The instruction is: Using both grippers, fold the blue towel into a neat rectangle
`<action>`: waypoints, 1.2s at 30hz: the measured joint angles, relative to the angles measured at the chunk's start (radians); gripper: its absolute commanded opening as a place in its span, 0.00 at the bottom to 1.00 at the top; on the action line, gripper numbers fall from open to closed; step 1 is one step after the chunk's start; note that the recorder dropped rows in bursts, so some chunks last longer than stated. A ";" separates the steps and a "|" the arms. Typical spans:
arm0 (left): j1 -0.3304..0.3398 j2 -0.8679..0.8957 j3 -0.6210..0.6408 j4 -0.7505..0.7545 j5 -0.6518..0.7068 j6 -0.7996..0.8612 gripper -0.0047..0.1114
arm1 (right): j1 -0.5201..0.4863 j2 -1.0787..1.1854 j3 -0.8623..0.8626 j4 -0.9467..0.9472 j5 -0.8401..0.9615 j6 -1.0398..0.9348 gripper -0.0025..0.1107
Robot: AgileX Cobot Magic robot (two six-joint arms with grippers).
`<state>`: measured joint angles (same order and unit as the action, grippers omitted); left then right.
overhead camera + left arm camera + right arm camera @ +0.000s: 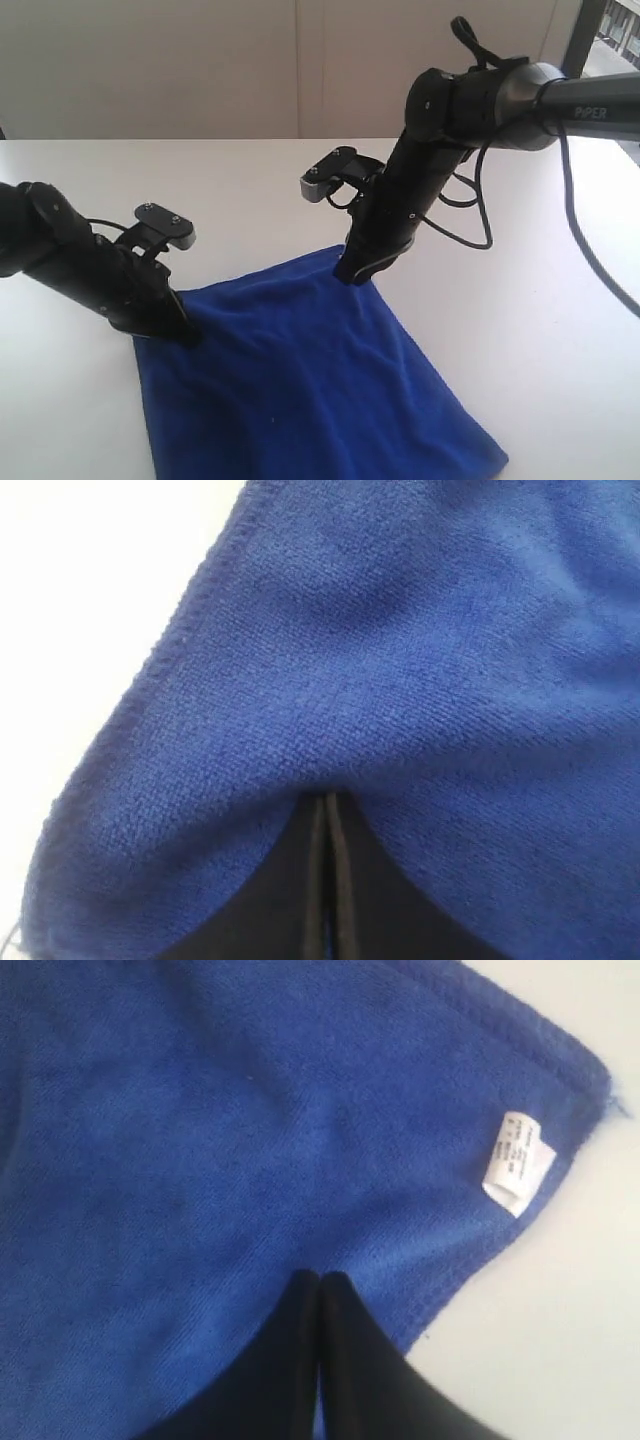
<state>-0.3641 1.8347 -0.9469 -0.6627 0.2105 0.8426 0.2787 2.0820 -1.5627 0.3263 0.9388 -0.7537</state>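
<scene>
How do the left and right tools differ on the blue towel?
The left tool reaches low, at a slant; the right tool points steeply down. The right tool pinches near the white tag; no tag shows by the left tool. Both are shut on the blue towel.

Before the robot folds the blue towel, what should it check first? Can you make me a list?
1. Left gripper shut on the blue towel: ok.
2. Right gripper shut on the towel's corner beside the white tag: ok.
3. Towel spread out on the table: ok, slightly rippled.
4. Both near corners lying flat: cannot tell, one is out of the exterior view.
5. Black cables off the towel: ok.
</scene>
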 measured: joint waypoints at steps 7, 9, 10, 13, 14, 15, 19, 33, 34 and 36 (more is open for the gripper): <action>0.013 0.108 -0.189 0.008 0.116 0.022 0.04 | 0.000 -0.024 0.000 -0.050 -0.024 0.002 0.02; 0.013 0.139 -0.235 0.008 0.143 0.026 0.04 | -0.001 -0.028 0.000 -0.082 -0.045 0.022 0.02; 0.013 0.150 -0.259 0.008 0.153 0.026 0.04 | -0.001 -0.030 0.000 -0.099 -0.060 0.036 0.02; 0.013 0.202 -0.351 0.010 0.213 0.026 0.04 | -0.001 -0.030 0.000 -0.169 -0.127 0.103 0.02; 0.013 0.218 -0.384 0.011 0.245 0.026 0.04 | -0.004 -0.030 0.000 -0.186 -0.170 0.115 0.02; 0.013 0.223 -0.401 0.015 0.265 0.026 0.04 | -0.007 -0.030 0.000 -0.189 -0.197 0.118 0.02; 0.013 0.202 -0.435 0.025 0.344 0.026 0.04 | -0.035 -0.013 -0.014 -0.183 -0.270 0.124 0.02; -0.077 0.020 -0.104 -0.002 0.320 -0.034 0.04 | -0.098 0.228 -0.174 -0.029 -0.267 -0.017 0.02; -0.082 0.020 -0.083 -0.006 0.301 -0.034 0.04 | -0.098 0.232 -0.178 -0.024 -0.271 -0.019 0.02; -0.082 0.020 -0.061 -0.013 0.284 -0.034 0.04 | -0.098 0.236 -0.180 -0.020 -0.272 -0.019 0.02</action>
<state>-0.4459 1.8551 -1.0075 -0.6757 0.4947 0.8089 0.1812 2.3182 -1.7430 0.3061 0.6663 -0.7729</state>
